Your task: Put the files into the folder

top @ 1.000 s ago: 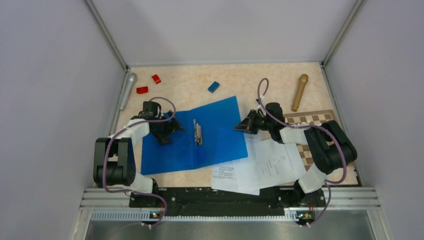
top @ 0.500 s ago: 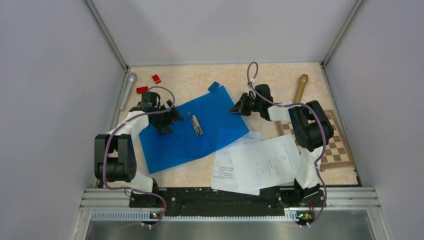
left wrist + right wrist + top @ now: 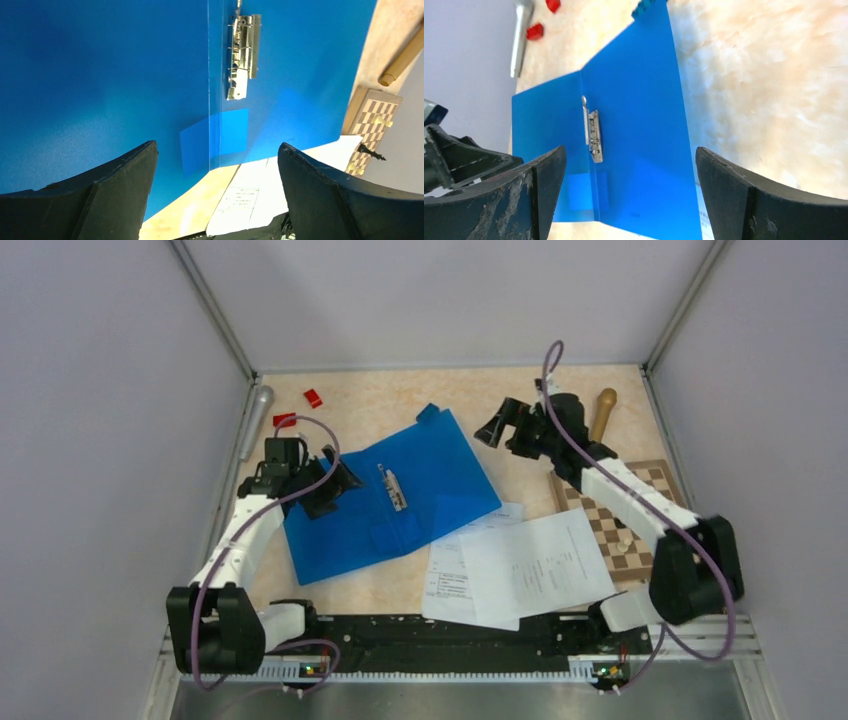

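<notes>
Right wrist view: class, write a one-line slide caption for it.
Open fingers frame the blue folder lying open, metal clip exposed, with no files in it yet.

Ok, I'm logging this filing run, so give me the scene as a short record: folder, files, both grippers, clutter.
folder: blue folder lies open on the table, metal clip exposed inside
files: white printed sheets in a loose pile near the front edge, right of the folder, not yet inside
left gripper: open, over the folder's left half
right gripper: open, empty, off the folder's far right corner
clutter: chessboard, wooden pestle, red blocks
</notes>
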Controlling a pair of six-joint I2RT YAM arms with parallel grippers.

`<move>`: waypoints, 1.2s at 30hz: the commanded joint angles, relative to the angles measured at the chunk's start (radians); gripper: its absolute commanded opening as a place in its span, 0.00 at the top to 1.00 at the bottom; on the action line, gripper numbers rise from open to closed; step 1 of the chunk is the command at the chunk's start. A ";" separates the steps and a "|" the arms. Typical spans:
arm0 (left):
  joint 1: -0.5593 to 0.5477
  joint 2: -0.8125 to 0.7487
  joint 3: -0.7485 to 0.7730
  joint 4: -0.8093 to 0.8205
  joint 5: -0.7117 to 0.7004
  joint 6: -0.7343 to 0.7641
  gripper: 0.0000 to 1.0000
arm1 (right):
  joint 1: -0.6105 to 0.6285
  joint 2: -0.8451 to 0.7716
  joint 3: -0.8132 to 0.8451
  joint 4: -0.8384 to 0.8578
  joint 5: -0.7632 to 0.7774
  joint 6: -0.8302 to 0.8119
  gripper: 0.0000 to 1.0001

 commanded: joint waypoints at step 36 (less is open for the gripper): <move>-0.689 0.663 0.390 0.112 0.125 0.035 0.07 | -0.008 -0.819 -0.574 -1.131 0.316 0.728 0.06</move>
